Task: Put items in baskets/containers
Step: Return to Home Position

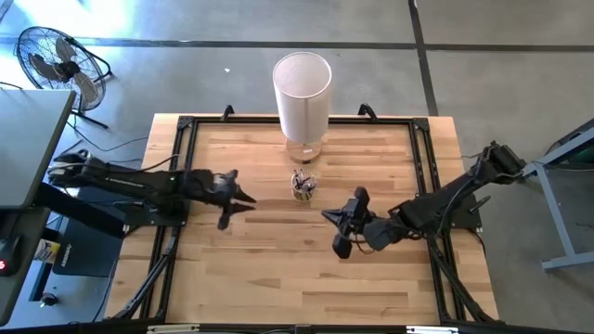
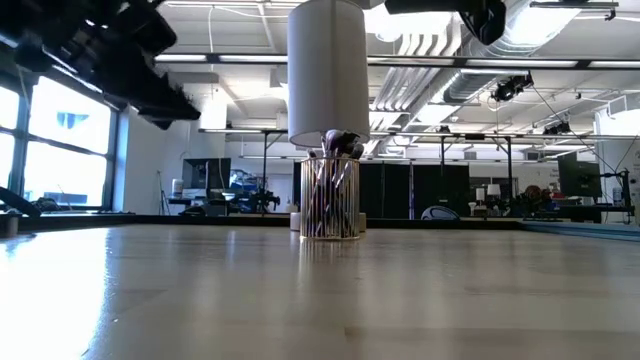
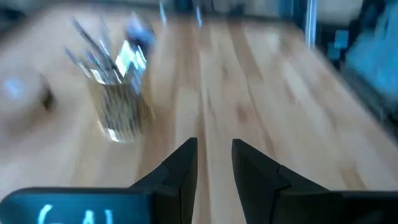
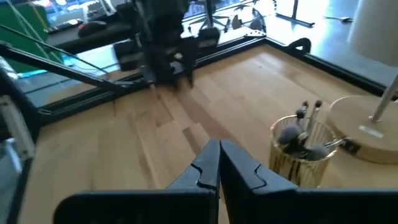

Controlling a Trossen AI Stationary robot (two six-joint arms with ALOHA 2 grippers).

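Beside the cup (image 1: 303,186), arms reach inward: left jaws slightly apart, right jaws closed.

At centre of desk (image 2: 320,300): gold wire cup (image 2: 330,208), upright, packed with makeup brushes (image 2: 340,146) standing near-vertical, bristle tips clear of the rim. Directly behind the cup: tall white cylinder (image 2: 328,70), wider than the cup, cut off by the upper edge of view. Upper left: dark links of left arm (image 2: 120,60), raised well off the desk; top right: small dark part of right arm (image 2: 482,18); beyond the desk, open hall with windows (image 2: 60,150) at left and ceiling ducts (image 2: 560,35) at right.
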